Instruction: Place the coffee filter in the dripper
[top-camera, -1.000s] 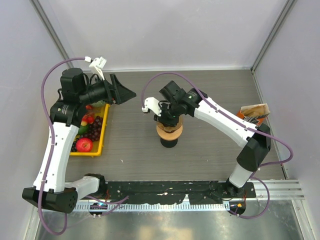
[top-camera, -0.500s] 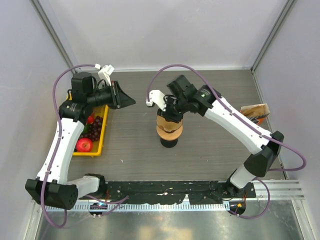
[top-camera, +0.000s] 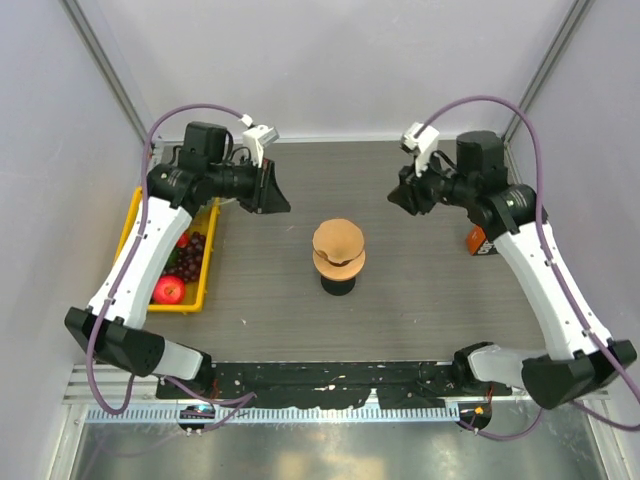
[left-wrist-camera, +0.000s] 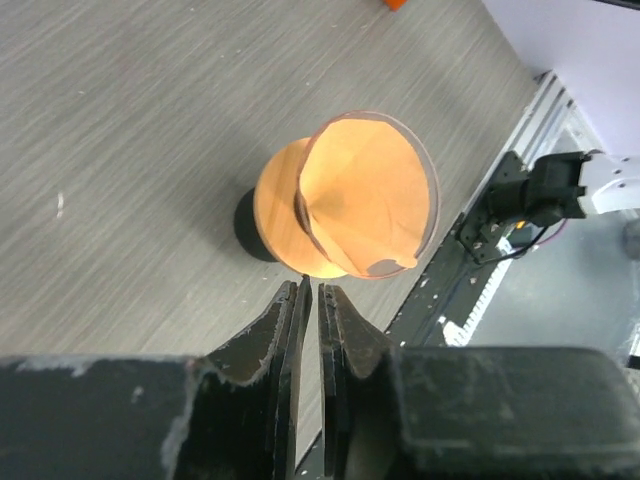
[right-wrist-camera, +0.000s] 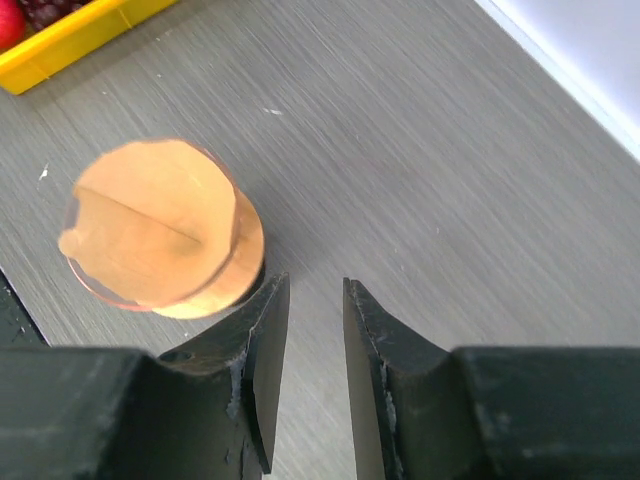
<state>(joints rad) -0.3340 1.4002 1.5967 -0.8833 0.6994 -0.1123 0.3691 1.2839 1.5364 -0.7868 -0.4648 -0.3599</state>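
Grey wood-grain surface, seen from my overhead camera, with both arms raised and turned inward over its far half. Left gripper: fingers pressed nearly together, only a thin slit between them, pinching nothing; it hangs clear of the dripper, which shows beyond its tips in the wrist view. Right gripper: fingers spread with a plain gap, empty, well apart from the dripper on the right side. Yellow tray at the left edge, holding a red apple and dark grapes. Dripper, glossy orange-brown, stands upright at the centre on a small black base. Coffee filter, tan paper, sits opened inside the dripper and fills its mouth. I can see a small orange box partly hidden beneath the right arm.
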